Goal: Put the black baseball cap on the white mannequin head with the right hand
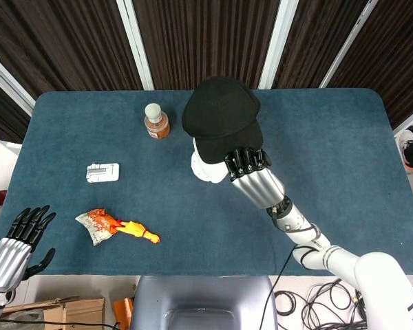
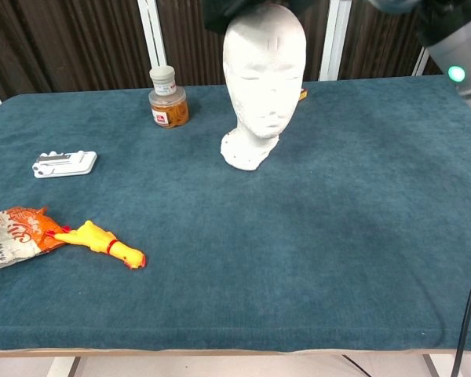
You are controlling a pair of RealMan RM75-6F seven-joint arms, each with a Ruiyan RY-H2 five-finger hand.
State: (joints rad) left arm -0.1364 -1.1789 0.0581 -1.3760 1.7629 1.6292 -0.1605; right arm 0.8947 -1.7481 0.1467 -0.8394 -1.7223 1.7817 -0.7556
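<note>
Black baseball cap (image 1: pixel 221 115) — gripped by right hand (image 1: pixel 251 175) — covers mannequin head (image 2: pixel 264 75).

— What sort of place is shown?
— A robot test lab is suggested: a table (image 1: pixel 344 158) laid with blue cloth, dark ribbed wall panels (image 1: pixel 199 41) behind its far edge, and loose cables (image 1: pixel 310 302) and a cardboard box (image 1: pixel 69 311) seen below its near edge.

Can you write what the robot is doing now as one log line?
step: capping | right robot hand: holds black cap over mannequin head | left robot hand: idle
</note>
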